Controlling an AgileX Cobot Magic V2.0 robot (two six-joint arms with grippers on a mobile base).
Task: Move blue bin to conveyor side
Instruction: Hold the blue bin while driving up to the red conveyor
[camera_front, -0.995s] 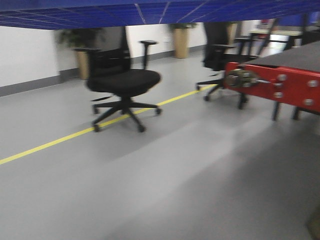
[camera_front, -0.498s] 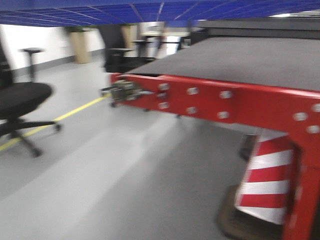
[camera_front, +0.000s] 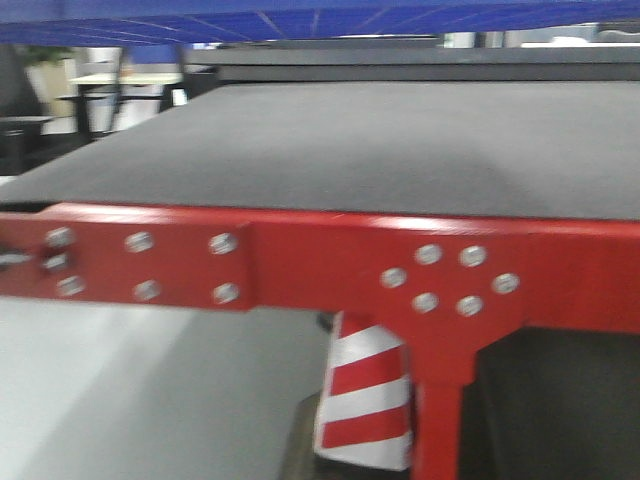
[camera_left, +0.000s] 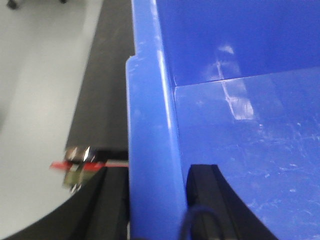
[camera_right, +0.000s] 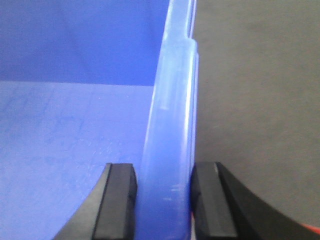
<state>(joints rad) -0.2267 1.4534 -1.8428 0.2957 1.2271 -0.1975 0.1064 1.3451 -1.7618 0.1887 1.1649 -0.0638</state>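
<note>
Blue bin (camera_left: 150, 125): held above the conveyor (camera_front: 400, 140) front edge. Left tool (camera_left: 157, 200) and right tool (camera_right: 165, 200) each clamp a side wall, presumably for level carrying.

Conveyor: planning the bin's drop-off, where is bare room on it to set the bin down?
The conveyor belt is bare across its visible width, from the red front edge to the back. Crowded only underneath: a striped cone stands beside the red leg. The blue bin hangs above, its rims clamped by the left end effector and right end effector.
</note>
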